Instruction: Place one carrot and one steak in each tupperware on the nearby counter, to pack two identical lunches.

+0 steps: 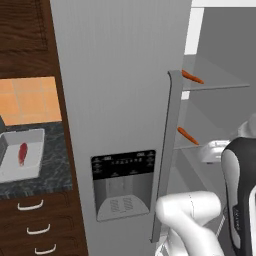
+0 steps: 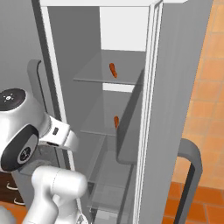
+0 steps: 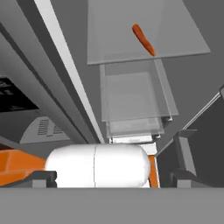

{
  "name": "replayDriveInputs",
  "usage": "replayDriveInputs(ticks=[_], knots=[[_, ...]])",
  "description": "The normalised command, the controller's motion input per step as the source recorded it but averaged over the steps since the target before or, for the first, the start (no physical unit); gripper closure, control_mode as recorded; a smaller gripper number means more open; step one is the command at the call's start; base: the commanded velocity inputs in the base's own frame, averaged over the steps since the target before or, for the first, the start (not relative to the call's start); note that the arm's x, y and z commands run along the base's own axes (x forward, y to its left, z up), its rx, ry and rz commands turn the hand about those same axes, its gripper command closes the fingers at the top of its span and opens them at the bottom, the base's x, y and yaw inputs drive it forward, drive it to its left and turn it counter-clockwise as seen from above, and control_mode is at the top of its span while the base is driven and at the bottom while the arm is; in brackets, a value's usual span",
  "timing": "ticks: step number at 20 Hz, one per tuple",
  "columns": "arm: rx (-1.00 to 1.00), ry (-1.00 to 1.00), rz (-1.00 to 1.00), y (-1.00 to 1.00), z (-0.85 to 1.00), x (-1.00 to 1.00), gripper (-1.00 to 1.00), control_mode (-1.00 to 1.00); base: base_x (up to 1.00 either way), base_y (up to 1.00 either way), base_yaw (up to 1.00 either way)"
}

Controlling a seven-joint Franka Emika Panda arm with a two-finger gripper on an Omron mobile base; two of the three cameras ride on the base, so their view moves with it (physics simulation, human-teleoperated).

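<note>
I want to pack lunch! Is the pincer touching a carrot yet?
Apart. In the hand view the pincer is open at the bottom, and the carrot lies far up on its glass shelf.

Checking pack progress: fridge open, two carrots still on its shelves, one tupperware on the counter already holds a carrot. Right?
Not quite. The tupperware on the counter holds a steak, not a carrot, as the left base view shows. The rest stands: the fridge is open and both carrots, upper and lower, lie on its shelves.
</note>
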Motion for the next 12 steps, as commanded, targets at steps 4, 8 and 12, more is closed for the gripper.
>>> replayDriveInputs(ticks=[4, 8, 12], knots=[[-0.01, 0.02, 0.07, -0.40, 0.08, 0.61, -1.00, -1.00, 0.00, 0.00, 0.00], [-0.06, -0.01, 0.12, -0.35, 0.00, 0.73, -1.00, -1.00, 0.00, 0.00, 0.00], [-0.02, 0.00, 0.12, -0.34, -0.04, 0.93, -1.00, -1.00, 0.00, 0.00, 0.00]])
